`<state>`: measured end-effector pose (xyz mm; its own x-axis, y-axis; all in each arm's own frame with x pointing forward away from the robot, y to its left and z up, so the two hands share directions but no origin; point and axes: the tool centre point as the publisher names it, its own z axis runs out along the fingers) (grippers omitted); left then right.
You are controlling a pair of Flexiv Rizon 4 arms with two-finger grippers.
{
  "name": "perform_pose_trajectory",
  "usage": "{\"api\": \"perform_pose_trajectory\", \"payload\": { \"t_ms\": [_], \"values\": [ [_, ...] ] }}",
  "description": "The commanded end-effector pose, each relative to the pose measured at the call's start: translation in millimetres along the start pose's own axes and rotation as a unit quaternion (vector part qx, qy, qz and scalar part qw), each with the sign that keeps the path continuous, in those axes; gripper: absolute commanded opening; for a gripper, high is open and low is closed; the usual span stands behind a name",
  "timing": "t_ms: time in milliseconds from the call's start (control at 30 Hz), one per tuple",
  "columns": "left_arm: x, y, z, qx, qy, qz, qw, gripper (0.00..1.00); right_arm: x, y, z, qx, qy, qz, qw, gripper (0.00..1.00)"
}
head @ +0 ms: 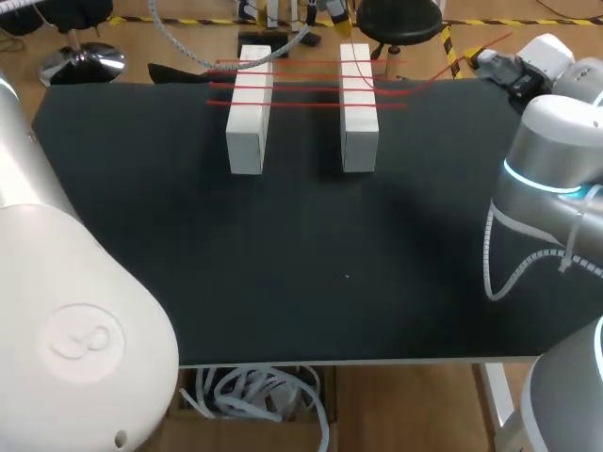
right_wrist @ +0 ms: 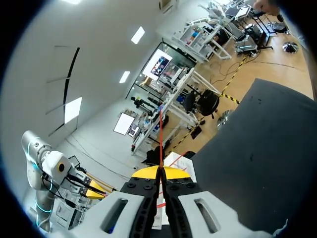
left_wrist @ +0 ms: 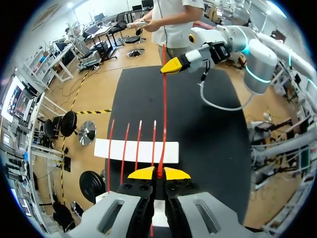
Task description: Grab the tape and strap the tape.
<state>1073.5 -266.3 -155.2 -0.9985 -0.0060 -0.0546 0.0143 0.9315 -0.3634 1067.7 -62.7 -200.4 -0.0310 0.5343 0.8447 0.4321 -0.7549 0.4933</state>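
Two white blocks [head: 247, 113] [head: 358, 108] stand side by side at the back of the black table. Several strands of thin red tape [head: 306, 87] lie across both. In the left wrist view my left gripper [left_wrist: 159, 173] is shut on the red tape [left_wrist: 164, 99]. It hangs above one block, with the other block [left_wrist: 136, 150] ahead of it. From there the tape hangs slack to my right gripper [left_wrist: 174, 65], which pinches the far end. In the right wrist view the right gripper [right_wrist: 160, 171] is shut on the tape [right_wrist: 160, 134]. The left gripper [right_wrist: 91, 191] shows off to one side.
The black table top [head: 283, 264] stretches wide in front of the blocks. My left arm's bulky white joint [head: 66, 311] fills the near left corner. My right arm's grey joint [head: 556, 169] stands over the table's right edge.
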Motion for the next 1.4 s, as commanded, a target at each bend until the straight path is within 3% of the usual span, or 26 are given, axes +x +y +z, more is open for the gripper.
{"api": "perform_pose_trajectory", "payload": {
  "t_ms": [33,467,1000,1400],
  "values": [
    [0.8,-0.8,-1,-0.019,0.003,0.001,1.000,0.00,1,1,0,0.001,-0.002,0.000,1.000,0.00],
    [-3.2,-31.3,-11,-0.085,0.023,0.024,0.996,0.00,1,1,0,0.001,-0.002,0.000,1.000,0.00],
    [4.3,-34.9,1,-0.118,0.015,0.022,0.993,0.00,1,1,0,0.001,-0.002,0.000,1.000,0.00],
    [8.9,-36.0,2,-0.120,0.014,0.022,0.992,0.00,1,1,0,0.001,-0.002,0.000,1.000,0.00]
  ]
}}
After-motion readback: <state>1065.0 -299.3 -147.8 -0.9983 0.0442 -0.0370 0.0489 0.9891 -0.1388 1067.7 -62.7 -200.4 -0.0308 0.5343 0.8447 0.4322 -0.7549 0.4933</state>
